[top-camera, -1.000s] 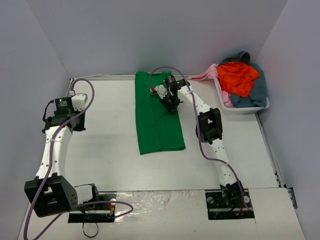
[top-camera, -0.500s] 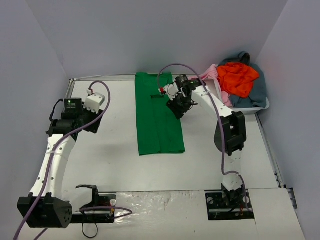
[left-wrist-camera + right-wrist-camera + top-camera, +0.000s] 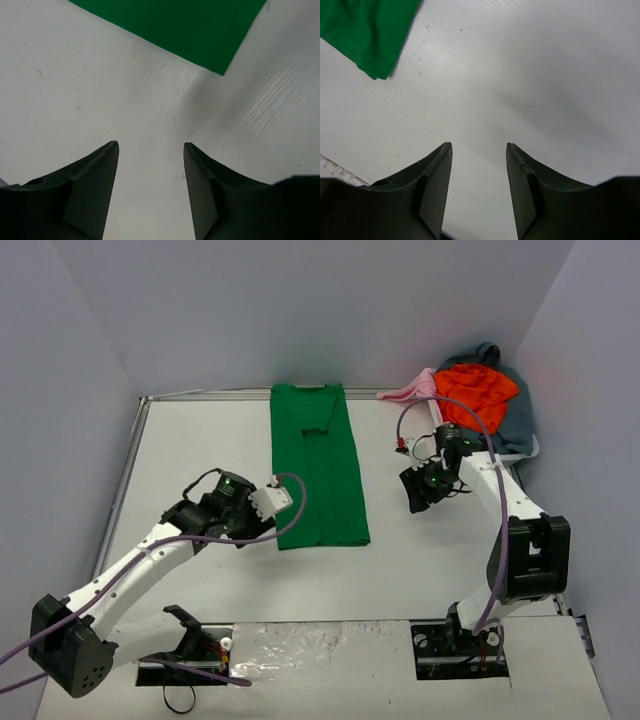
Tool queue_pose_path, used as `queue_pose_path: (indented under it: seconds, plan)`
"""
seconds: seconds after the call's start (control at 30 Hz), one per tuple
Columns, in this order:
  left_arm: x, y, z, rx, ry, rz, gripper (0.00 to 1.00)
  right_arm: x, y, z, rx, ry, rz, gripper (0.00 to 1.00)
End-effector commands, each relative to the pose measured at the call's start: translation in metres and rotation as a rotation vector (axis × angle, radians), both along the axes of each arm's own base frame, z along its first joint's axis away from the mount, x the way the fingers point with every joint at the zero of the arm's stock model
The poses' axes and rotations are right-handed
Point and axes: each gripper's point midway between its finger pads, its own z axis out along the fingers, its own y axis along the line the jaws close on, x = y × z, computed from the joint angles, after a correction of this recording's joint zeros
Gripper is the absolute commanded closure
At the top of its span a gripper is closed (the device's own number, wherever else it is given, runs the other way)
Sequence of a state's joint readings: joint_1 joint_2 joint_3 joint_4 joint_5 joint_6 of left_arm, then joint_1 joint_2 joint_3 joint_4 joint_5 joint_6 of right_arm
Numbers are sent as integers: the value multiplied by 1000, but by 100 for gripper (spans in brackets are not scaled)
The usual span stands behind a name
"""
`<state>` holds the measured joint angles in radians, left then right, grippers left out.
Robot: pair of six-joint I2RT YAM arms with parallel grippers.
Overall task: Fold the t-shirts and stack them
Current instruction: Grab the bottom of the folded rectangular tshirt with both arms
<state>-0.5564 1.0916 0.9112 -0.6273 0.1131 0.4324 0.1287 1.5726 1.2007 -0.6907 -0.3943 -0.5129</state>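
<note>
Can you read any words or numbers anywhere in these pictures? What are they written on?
None can be read anywhere.
The green t-shirt is plain, with no print.
The orange-red t-shirt in the white tub shows no lettering.
The left arm shows only a small green light, no label.

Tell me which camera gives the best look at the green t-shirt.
The top external view: the green t-shirt lies whole there, a long folded strip on the table. The left wrist view catches only one corner at its top edge, the right wrist view only a blurred corner at top left.
</note>
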Motion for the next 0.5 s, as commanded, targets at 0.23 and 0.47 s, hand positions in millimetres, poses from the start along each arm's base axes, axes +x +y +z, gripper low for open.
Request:
queue_pose_path:
  seconds: [0.23,0.47]
  plan:
    - [22,-25,-27,84,-173,-10,47,-10,-1,-8,160,-4,-65,58]
    - [27,-48,-41,89,-210,-40,53,-8,-8,-25,119,31,-101,65]
